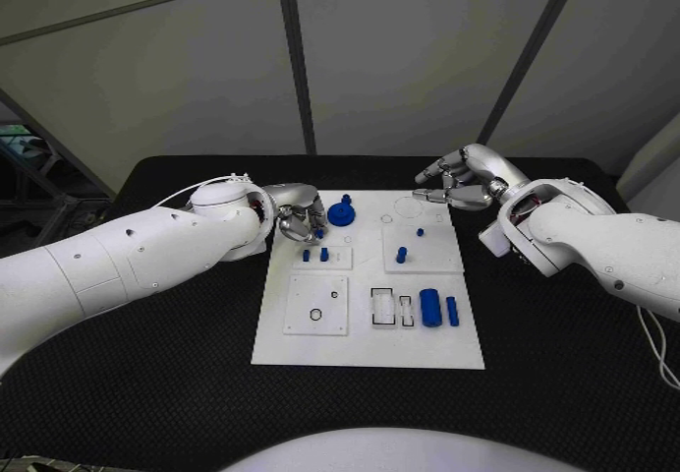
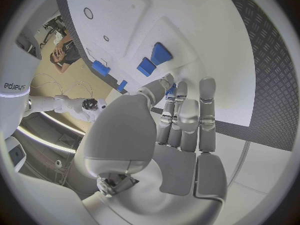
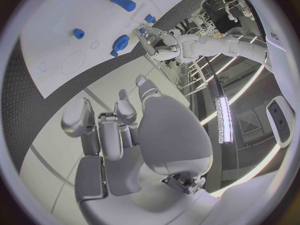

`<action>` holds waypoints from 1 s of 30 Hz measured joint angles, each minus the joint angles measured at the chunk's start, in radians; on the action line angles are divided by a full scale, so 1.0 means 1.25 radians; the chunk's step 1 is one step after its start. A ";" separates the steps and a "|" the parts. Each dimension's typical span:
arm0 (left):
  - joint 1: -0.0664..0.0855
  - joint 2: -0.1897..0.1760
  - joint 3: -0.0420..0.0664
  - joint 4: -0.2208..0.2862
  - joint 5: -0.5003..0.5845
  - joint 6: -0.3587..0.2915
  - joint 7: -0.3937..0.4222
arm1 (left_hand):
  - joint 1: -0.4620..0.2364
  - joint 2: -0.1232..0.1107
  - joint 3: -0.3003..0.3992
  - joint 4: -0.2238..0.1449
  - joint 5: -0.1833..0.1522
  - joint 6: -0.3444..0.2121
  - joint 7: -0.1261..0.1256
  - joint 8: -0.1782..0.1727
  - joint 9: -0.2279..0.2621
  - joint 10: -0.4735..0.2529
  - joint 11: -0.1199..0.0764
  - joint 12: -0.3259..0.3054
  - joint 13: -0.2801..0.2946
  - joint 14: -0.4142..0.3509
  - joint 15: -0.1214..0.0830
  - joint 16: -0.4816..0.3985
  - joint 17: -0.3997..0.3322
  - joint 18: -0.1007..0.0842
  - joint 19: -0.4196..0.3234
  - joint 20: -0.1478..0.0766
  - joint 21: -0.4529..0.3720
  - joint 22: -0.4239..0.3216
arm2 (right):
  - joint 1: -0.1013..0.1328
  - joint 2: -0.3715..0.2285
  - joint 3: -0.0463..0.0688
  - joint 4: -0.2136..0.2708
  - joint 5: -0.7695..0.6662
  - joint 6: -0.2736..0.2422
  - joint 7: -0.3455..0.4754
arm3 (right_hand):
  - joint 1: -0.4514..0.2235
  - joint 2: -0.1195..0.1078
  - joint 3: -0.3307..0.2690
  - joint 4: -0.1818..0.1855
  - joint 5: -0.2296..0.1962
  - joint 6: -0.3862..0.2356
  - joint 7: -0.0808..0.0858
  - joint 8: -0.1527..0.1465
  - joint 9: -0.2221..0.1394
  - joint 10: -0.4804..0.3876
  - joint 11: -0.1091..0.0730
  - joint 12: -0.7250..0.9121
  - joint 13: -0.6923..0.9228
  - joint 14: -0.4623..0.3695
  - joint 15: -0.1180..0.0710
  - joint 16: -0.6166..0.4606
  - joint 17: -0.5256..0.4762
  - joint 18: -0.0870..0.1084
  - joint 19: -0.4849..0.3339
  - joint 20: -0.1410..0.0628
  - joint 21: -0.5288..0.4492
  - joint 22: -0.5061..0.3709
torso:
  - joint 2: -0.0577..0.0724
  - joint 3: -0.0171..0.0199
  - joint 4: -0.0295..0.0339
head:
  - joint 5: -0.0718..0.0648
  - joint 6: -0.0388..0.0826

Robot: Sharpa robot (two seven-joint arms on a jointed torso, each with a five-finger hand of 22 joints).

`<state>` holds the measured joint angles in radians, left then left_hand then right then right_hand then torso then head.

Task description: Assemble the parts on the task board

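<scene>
The board (image 1: 368,339) lies mid-table on the black mat (image 1: 170,374). At its far edge stands a blue gear (image 1: 342,210). Small blue pegs (image 1: 314,255) stand on the left middle plate, more pegs (image 1: 401,255) on the right one, and a blue cylinder (image 1: 429,307) and bar (image 1: 452,311) lie near right, beside black-outlined slots (image 1: 382,306). The left hand (image 1: 299,214) hovers at the board's far-left edge just beside the gear, fingers curled, a small blue peg between its fingertips. The right hand (image 1: 461,185) hangs over the far-right corner, fingers loosely bent, empty.

Head camera looks down — wrist cameras close; all share task board (image 1: 368,295).
</scene>
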<state>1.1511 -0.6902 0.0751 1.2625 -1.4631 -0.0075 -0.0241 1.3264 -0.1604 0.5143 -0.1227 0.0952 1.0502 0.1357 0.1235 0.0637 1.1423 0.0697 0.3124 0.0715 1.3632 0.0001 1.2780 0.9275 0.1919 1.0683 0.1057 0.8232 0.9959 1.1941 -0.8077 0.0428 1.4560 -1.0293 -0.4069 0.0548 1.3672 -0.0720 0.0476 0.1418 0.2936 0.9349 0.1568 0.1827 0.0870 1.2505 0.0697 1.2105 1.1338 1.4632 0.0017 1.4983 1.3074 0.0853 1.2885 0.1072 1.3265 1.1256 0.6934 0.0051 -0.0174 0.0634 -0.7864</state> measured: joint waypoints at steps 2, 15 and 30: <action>0.000 0.001 0.000 0.000 0.000 0.000 0.000 | 0.000 0.000 0.000 0.000 0.000 -0.003 0.001 -0.002 0.000 0.000 0.000 -0.003 0.000 0.000 0.000 0.000 0.000 0.000 0.000 0.000 0.000 0.000 | 0.000 0.000 0.000 0.000 0.000 0.000 0.000 | 0.000 0.000 0.000 0.000 0.000 0.000 0.000 0.000 0.000 0.000 0.000 0.000 0.000 0.000 0.000 0.000 0.000 0.000 0.000 0.000 0.000 0.000 | 0.000 0.0000 0.0000 | 0.000 0.000; 0.000 0.002 0.000 -0.004 0.000 -0.001 0.000 | -0.006 -0.006 -0.002 0.002 0.000 -0.019 0.002 -0.013 0.000 0.000 0.000 -0.009 0.000 -0.002 0.002 0.000 -0.003 0.000 0.000 0.000 -0.006 0.001 | 0.000 0.000 0.000 0.000 0.000 0.000 0.000 | 0.000 0.000 0.000 0.000 0.000 0.000 0.000 0.000 0.000 0.000 0.000 0.000 0.000 0.000 0.000 0.000 0.000 0.000 0.000 0.000 0.000 0.000 | 0.000 0.0002 0.0001 | -0.001 -0.001; 0.000 -0.016 0.000 -0.004 0.000 -0.008 0.003 | -0.016 -0.016 -0.014 -0.001 0.000 -0.066 0.000 -0.044 0.001 -0.034 0.012 -0.034 -0.001 -0.041 0.009 -0.036 -0.076 0.000 -0.014 0.007 -0.033 -0.008 | 0.000 -0.004 0.000 -0.008 -0.038 0.004 -0.035 | 0.043 -0.007 0.058 0.007 -0.028 0.001 0.001 0.005 -0.009 -0.181 0.004 -0.551 -0.519 0.003 -0.003 -0.085 -0.006 0.013 -0.046 -0.006 -0.071 -0.092 | 0.000 -0.0005 0.0005 | -0.001 -0.002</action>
<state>1.1508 -0.7103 0.0751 1.2572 -1.4631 -0.0171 -0.0209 1.3066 -0.1802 0.4963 -0.1242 0.0953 0.9677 0.1359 0.0690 0.0649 1.0999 0.0849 0.2705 0.0697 1.3116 0.0114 1.2330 0.8323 0.1918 1.0510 0.1149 0.7816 0.9859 1.1941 -0.8133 0.0428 1.4464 -1.0772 -0.4021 0.0105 1.4210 -0.0802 0.1204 0.1502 0.2586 0.9358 0.1577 0.1885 0.0763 1.0245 0.0750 0.5213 0.4846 1.4668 -0.0020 1.3915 1.3000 0.1015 1.2312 0.1000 1.2379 1.0105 0.6933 0.0045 -0.0167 0.0624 -0.7886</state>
